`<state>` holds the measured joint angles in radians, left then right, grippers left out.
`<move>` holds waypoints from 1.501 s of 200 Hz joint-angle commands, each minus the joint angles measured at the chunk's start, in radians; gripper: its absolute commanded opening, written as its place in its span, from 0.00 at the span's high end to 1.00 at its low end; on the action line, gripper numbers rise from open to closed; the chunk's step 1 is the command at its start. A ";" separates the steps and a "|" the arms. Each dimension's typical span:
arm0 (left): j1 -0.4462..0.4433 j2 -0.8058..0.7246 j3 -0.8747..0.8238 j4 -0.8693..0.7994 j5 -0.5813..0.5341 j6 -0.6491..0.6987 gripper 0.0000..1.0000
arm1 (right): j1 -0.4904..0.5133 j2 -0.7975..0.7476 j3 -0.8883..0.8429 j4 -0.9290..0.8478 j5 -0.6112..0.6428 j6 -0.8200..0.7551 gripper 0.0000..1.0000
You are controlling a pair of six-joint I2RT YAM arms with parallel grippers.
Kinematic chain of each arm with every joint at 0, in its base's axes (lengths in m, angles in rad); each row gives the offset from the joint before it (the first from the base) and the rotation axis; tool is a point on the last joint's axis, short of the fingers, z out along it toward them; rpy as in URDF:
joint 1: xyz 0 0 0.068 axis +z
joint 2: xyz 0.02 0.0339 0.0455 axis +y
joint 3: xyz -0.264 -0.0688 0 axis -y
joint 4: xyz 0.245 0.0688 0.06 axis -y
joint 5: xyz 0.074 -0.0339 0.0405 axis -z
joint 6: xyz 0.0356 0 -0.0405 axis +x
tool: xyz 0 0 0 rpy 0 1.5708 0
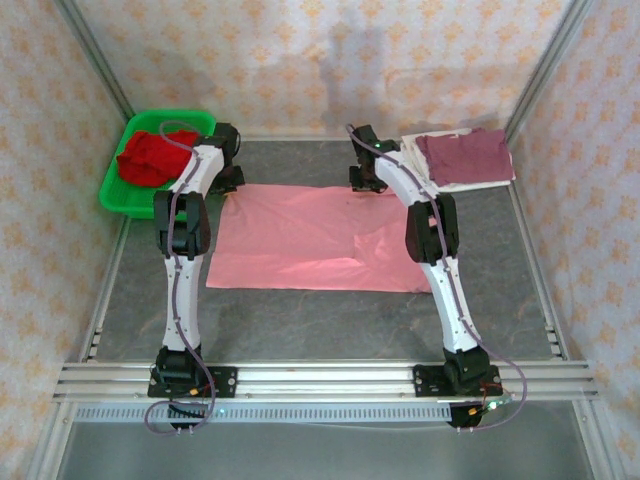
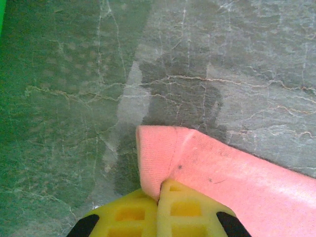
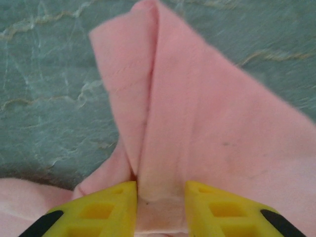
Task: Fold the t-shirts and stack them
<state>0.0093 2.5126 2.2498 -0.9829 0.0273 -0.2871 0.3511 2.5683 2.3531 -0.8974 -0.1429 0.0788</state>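
The large salmon-pink t-shirt [image 1: 310, 240] lies spread flat in the middle of the table, partly folded. My left gripper [image 1: 231, 178] is at its far left corner. Seen from the left wrist, that gripper [image 2: 160, 186] is shut on the pink hem [image 2: 155, 153]. My right gripper [image 1: 362, 182] is at the shirt's far edge, right of centre. From the right wrist, its jaws [image 3: 160, 190] stand apart, with a raised ridge of the pink cloth [image 3: 197, 123] between them. A bright red t-shirt [image 1: 150, 155] lies in the basket. A maroon t-shirt [image 1: 465, 152] lies folded on an off-white one [image 1: 418, 150] at the back right.
The green mesh basket [image 1: 118, 195] stands at the back left, just beside the left arm. Patterned walls and metal frame posts close in the table at the back and sides. Bare grey tabletop [image 1: 320, 320] lies in front of the pink shirt.
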 commanded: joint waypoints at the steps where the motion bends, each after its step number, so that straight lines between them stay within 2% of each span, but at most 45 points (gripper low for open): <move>1: 0.015 -0.029 -0.022 0.004 0.003 -0.012 0.97 | 0.013 -0.054 -0.027 0.038 -0.058 0.028 0.67; 30: 0.015 -0.026 -0.021 0.004 0.005 -0.012 0.97 | 0.023 -0.035 -0.024 0.037 -0.023 0.039 0.64; 75: 0.015 -0.025 -0.021 0.001 0.002 -0.011 0.97 | 0.024 -0.002 0.015 -0.002 0.139 0.047 0.77; 100: 0.015 -0.026 -0.022 0.000 -0.002 -0.011 0.97 | 0.023 0.003 0.035 -0.013 0.200 0.045 0.79; 132: 0.015 -0.028 -0.027 -0.002 -0.010 -0.005 0.97 | 0.007 0.013 0.067 -0.040 0.231 0.046 0.80; 151: 0.017 -0.026 -0.027 -0.005 -0.016 -0.003 0.97 | -0.004 0.015 0.077 -0.048 0.251 0.038 0.85; 169: 0.020 -0.026 -0.027 -0.005 -0.017 -0.001 0.97 | -0.017 0.013 0.083 -0.051 0.233 0.035 0.91; 196: 0.021 -0.026 -0.026 -0.001 -0.009 -0.005 0.97 | -0.018 0.014 0.084 -0.043 0.165 0.013 0.95; 215: 0.021 -0.024 -0.024 0.001 -0.003 -0.007 0.97 | -0.009 0.016 0.077 -0.035 0.120 0.002 0.89; 245: 0.021 -0.021 -0.022 -0.002 -0.004 -0.006 0.97 | -0.011 0.023 0.057 -0.005 0.029 0.024 0.88; 266: 0.021 -0.020 -0.024 -0.005 -0.004 -0.004 0.97 | -0.011 0.032 0.061 -0.003 0.046 0.039 0.87; 300: 0.021 -0.021 -0.024 -0.002 0.003 -0.006 0.96 | -0.012 0.038 0.078 -0.017 0.097 0.039 1.00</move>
<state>0.0158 2.5118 2.2475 -0.9775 0.0349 -0.2890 0.3386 2.5858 2.4050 -0.9005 -0.0853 0.1131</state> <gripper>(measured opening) 0.045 0.044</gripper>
